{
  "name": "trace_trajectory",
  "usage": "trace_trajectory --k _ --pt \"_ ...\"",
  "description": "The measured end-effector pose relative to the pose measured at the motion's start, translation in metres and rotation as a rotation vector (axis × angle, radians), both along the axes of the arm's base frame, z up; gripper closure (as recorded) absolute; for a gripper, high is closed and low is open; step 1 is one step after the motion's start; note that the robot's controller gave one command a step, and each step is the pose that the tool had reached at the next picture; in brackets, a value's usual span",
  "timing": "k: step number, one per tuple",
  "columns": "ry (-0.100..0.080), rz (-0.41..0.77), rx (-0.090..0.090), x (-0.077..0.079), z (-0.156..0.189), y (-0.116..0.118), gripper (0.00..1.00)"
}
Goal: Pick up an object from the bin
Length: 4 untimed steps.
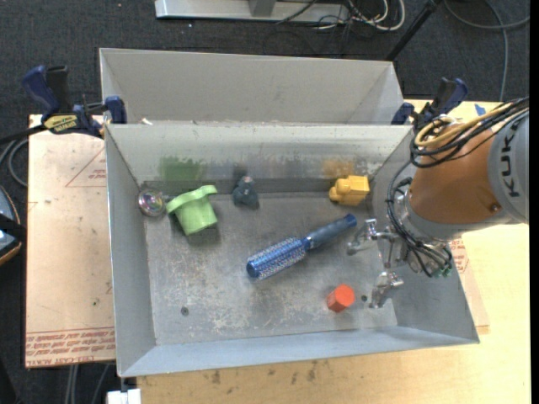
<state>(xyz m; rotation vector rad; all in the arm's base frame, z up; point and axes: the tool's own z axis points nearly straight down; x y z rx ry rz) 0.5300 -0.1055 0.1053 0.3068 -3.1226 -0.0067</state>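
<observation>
The gripper (376,263) hangs at the bin's (253,146) right side, fingers spread, nothing between them. A red block (340,298) lies just beside it, a blue brush (299,249) near. Yellow toy (350,189), dark lump (245,193), green cup (194,209) and shiny ball (152,202) sit along the far wall.

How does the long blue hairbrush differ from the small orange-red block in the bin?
The long blue hairbrush is slender and lies slantwise across the middle of the grey bin; the small orange-red block is stubby and sits nearer the front wall. The hairbrush is far longer than the block. Both rest on the floor, touching nothing else.
</observation>
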Motion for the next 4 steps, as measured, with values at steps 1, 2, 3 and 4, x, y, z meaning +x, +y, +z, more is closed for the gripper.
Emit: trace_trajectory --k 1,2,3,4 --pt "-0.014 0.035 -0.006 -0.02 -0.032 0.059 0.0" --pt "-0.021 0.033 -0.004 -0.017 -0.028 0.058 1.0" --pt "-0.016 0.058 -0.004 -0.001 0.074 0.066 1.0" --pt "-0.015 0.093 -0.004 -0.002 0.134 0.07 1.0"
